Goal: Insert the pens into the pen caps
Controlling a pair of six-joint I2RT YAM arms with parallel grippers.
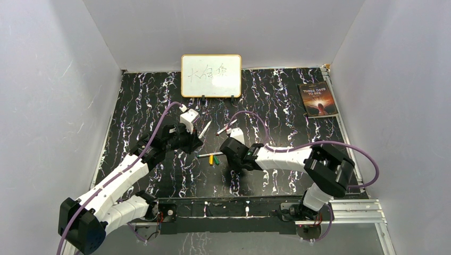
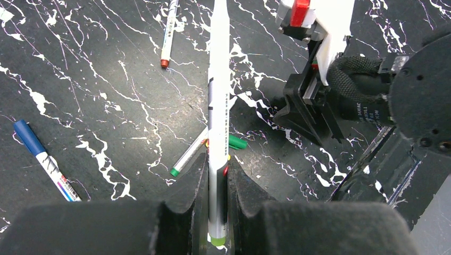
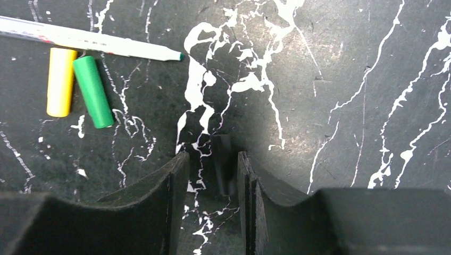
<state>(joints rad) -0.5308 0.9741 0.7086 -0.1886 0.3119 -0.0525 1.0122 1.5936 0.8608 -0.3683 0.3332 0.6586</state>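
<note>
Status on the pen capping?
Left gripper shut on a pen. Right gripper open over a dark cap, not gripping it. Yellow cap, green cap lie loose nearby.

Uncapped pen [image 3: 90,41] beside yellow cap [image 3: 60,81], green cap [image 3: 93,91]

The black tabletop [image 1: 282,106], veined white like marble, carries a small whiteboard [image 1: 211,75] standing at its far edge and a book [image 1: 318,99] lying flat at the far right. Mid-table, a yellow cap [image 3: 60,81] and a green cap [image 3: 93,91] lie side by side, just beside a green-tipped pen [image 3: 90,41]. Two more pens lie apart from these: a blue-capped pen [image 2: 43,158] and a red-tipped pen [image 2: 168,33].
</note>
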